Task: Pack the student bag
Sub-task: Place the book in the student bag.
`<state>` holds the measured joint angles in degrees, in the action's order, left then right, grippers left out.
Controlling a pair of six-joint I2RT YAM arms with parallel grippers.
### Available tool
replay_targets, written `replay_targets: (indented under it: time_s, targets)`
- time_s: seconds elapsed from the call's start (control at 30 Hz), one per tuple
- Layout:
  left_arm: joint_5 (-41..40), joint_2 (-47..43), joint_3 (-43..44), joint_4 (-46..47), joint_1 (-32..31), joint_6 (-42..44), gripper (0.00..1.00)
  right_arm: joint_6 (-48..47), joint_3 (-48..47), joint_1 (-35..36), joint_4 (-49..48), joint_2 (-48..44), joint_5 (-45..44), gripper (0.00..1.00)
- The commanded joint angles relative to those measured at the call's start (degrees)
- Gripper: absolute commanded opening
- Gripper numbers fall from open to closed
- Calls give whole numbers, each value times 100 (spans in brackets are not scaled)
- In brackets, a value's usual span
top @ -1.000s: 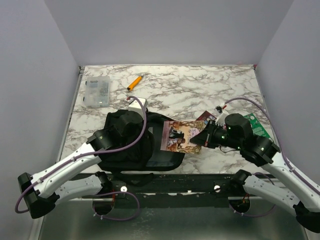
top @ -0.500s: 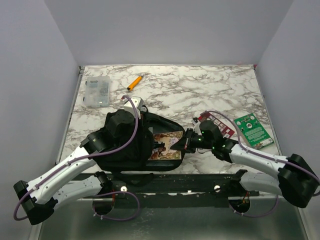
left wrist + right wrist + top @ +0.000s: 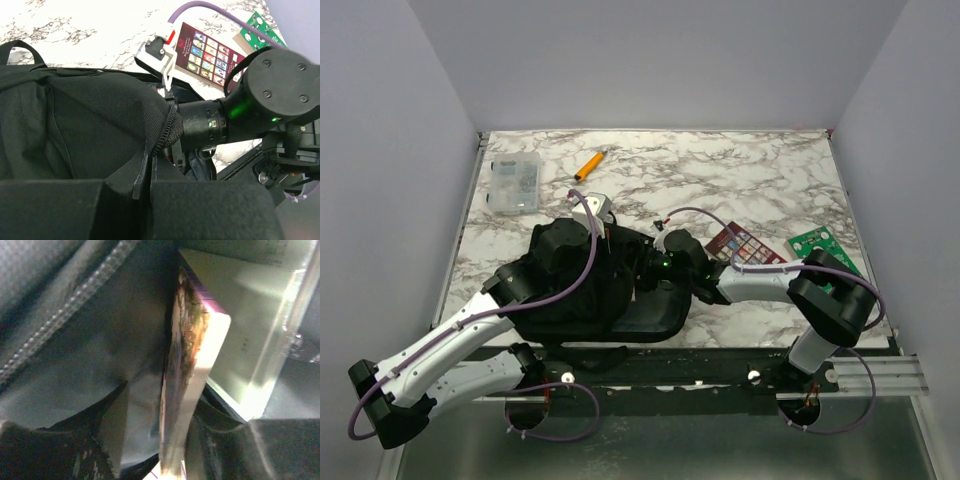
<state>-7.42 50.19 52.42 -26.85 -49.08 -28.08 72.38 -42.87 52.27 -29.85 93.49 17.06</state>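
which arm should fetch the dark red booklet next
Right: the dark red booklet lies on its side of the table, while the left gripper is pinching the student bag open.

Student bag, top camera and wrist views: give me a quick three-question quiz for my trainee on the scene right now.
1. True or false: the orange pen lies on the table, outside the student bag.
2. Which arm reaches into the bag's opening? A) left B) right arm C) neither
3. In the right wrist view, what is seen edge-on inside the bag?
Key: 1 true; 2 B; 3 a book.
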Motion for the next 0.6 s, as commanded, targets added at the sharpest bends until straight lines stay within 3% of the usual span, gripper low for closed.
replay_targets:
  time_s: [0.0, 0.03, 0.17, 0.5, 0.57]
  targets:
    - [131, -222, 158, 455, 6, -145, 0, -62, 166, 46, -66, 134, -289, 56]
    - [141, -254, 131, 463, 5, -177, 0, -139, 280, 38, 56, 60, -349, 64]
    - [215, -381, 29, 488, 12, -176, 0, -657, 440, 38, 769, -400, -540, 72]
    - [315, -599, -170, 461, 12, -259, 0, -1081, 762, 48, 1643, -876, -975, 73]
    - [337, -607, -170, 459, 11, -269, 0, -1078, 792, 47, 1656, -886, -994, 65]
